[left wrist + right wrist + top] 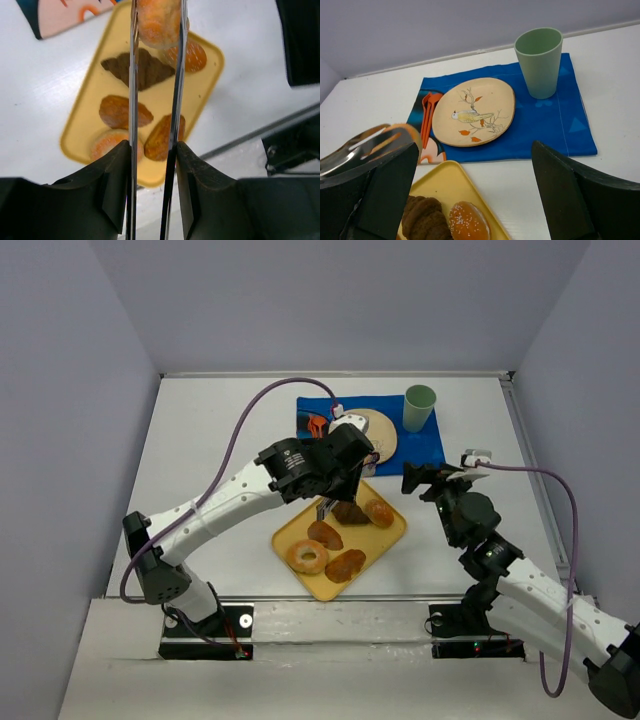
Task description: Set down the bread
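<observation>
My left gripper [152, 150] [337, 485] is shut on a pair of metal tongs [133, 95] [325, 509]. The tong blades pinch a golden bread roll [159, 19] that hangs above the yellow tray [202, 85] [289, 530]. On the tray lie a dark croissant [142, 70] [350, 512], a sugared bun [193, 56] [467, 222], a ring doughnut [307, 556] and other pastries. The bird-patterned plate [381, 433] [472, 111] sits bare on the blue mat [545, 125]. My right gripper [475, 146] [440, 478] stands open to the right of the tray, holding nothing.
A green cup [419, 407] [539, 60] stands on the mat's right corner. Orange cutlery [427, 112] lies left of the plate. White walls close in the table on three sides.
</observation>
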`<state>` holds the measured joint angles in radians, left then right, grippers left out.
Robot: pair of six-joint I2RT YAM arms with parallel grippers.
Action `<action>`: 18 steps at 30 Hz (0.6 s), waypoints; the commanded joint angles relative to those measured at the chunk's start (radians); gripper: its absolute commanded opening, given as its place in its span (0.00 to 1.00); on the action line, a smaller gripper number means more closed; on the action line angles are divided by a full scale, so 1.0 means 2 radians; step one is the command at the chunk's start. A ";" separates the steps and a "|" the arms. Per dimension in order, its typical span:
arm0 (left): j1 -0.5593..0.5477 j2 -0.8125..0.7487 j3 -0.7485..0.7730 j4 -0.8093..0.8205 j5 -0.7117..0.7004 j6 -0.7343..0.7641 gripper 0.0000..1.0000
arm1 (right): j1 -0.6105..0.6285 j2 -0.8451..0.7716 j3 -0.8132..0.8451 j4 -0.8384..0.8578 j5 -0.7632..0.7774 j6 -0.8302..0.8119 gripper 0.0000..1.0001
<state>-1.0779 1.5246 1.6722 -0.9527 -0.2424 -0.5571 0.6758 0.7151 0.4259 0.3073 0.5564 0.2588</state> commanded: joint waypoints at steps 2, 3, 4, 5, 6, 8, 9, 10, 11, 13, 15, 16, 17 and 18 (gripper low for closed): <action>0.038 0.038 0.020 0.102 -0.072 0.025 0.39 | 0.004 -0.048 -0.019 0.030 0.052 0.017 1.00; 0.060 0.051 0.030 0.127 -0.063 0.030 0.40 | 0.004 -0.055 -0.025 0.030 0.061 0.020 1.00; 0.071 0.060 0.040 0.130 -0.070 0.027 0.40 | 0.004 -0.071 -0.027 0.030 0.063 0.022 1.00; 0.081 0.070 0.053 0.133 -0.077 0.026 0.40 | 0.004 -0.078 -0.030 0.032 0.066 0.022 1.00; 0.101 0.090 0.064 0.140 -0.084 0.032 0.40 | 0.004 -0.084 -0.036 0.033 0.068 0.022 1.00; 0.124 0.117 0.074 0.159 -0.072 0.033 0.41 | 0.004 -0.099 -0.043 0.037 0.078 0.024 1.00; 0.135 0.127 0.077 0.169 -0.041 0.048 0.41 | 0.004 -0.102 -0.044 0.038 0.083 0.026 1.00; 0.153 0.134 0.077 0.178 -0.033 0.055 0.41 | 0.004 -0.106 -0.049 0.039 0.087 0.027 1.00; 0.160 0.153 0.075 0.199 -0.031 0.058 0.41 | 0.004 -0.110 -0.051 0.043 0.089 0.029 1.00; 0.179 0.177 0.080 0.208 -0.015 0.065 0.40 | 0.004 -0.113 -0.053 0.047 0.089 0.027 1.00; 0.186 0.212 0.094 0.220 0.011 0.078 0.40 | 0.004 -0.111 -0.054 0.047 0.088 0.026 1.00; 0.189 0.220 0.100 0.222 0.012 0.082 0.40 | 0.004 -0.110 -0.053 0.047 0.089 0.026 1.00; 0.190 0.229 0.106 0.225 0.013 0.088 0.41 | 0.004 -0.109 -0.054 0.048 0.097 0.028 1.00; 0.190 0.245 0.119 0.223 0.014 0.094 0.41 | 0.004 -0.104 -0.053 0.048 0.101 0.029 1.00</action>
<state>-0.6933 1.9568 1.8145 -0.5808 -0.2649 -0.4412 0.6758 0.4984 0.3237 0.3241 0.6960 0.3035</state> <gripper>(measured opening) 0.468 0.995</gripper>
